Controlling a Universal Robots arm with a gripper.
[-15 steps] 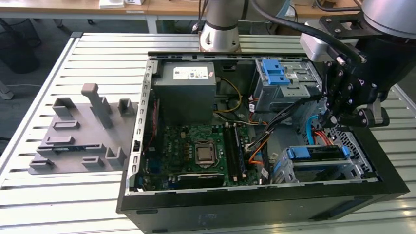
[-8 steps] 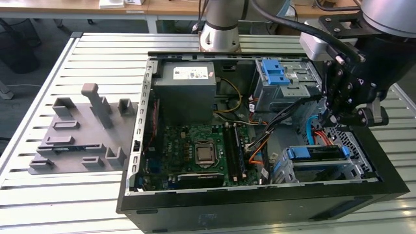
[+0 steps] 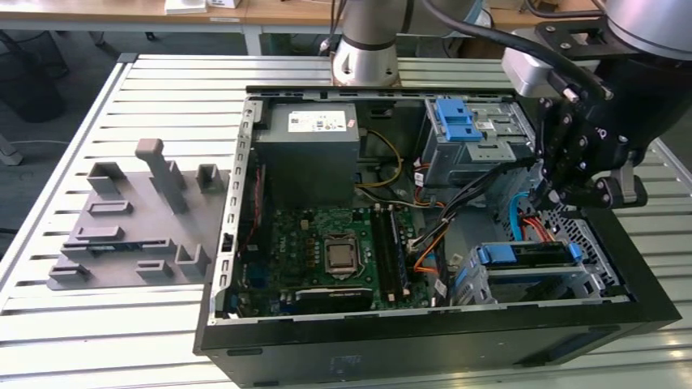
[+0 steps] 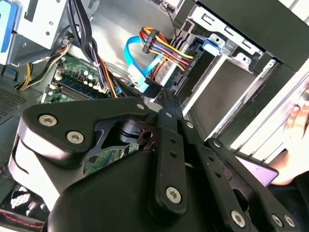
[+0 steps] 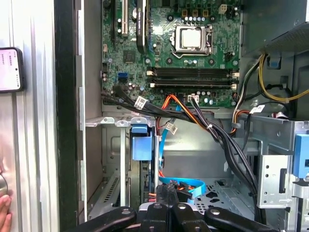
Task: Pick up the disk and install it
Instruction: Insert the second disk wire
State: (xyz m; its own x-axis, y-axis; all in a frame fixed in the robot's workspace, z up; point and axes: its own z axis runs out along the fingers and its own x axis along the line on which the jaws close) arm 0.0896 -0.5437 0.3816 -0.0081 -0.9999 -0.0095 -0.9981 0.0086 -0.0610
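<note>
Disk [image 3: 536,258] seated in computer case's [image 3: 433,340] front-corner bay | gripper [image 3: 562,194] hovering just above, fingers pressed together, holding nothing | phone [image 5: 9,69] on table beside case

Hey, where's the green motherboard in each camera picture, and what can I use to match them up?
Exterior view: the motherboard lies in the case beside the grey power supply.
First wrist view: the motherboard lies beyond the black cables.
Second wrist view: a strip beside black cables.
Shared landmark: the blue flat cable.
</note>
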